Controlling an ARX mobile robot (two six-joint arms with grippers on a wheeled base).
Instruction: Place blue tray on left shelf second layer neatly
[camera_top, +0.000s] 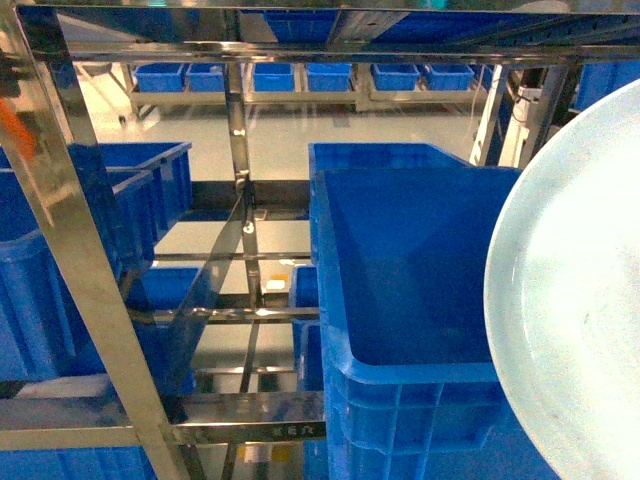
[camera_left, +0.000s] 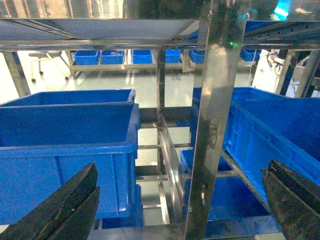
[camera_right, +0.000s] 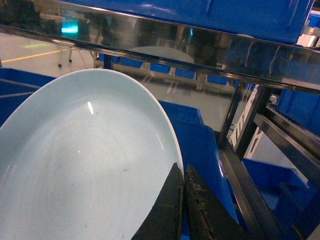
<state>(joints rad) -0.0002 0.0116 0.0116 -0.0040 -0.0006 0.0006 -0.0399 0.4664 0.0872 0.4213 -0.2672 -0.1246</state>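
The blue tray (camera_top: 572, 300) is a pale, glossy round dish filling the right edge of the head view, held up in front of a big blue crate. In the right wrist view the blue tray (camera_right: 85, 160) tilts across the left half, and my right gripper (camera_right: 183, 172) is shut on its rim, one finger on each face. The left shelf (camera_top: 60, 200) is a rack of shiny steel posts and crossbars. My left gripper (camera_left: 181, 170) is open and holds nothing, its fingers (camera_left: 75, 200) spread wide in front of a steel post (camera_left: 215, 125). Neither gripper shows in the head view.
A deep blue crate (camera_top: 420, 270) sits on the rack right of the centre post, beside the tray. More blue crates (camera_top: 140, 190) fill the left bay, seen close as a crate (camera_left: 65, 145). A low far shelf holds small blue bins (camera_top: 300, 78). A steel rail (camera_right: 200, 45) runs overhead.
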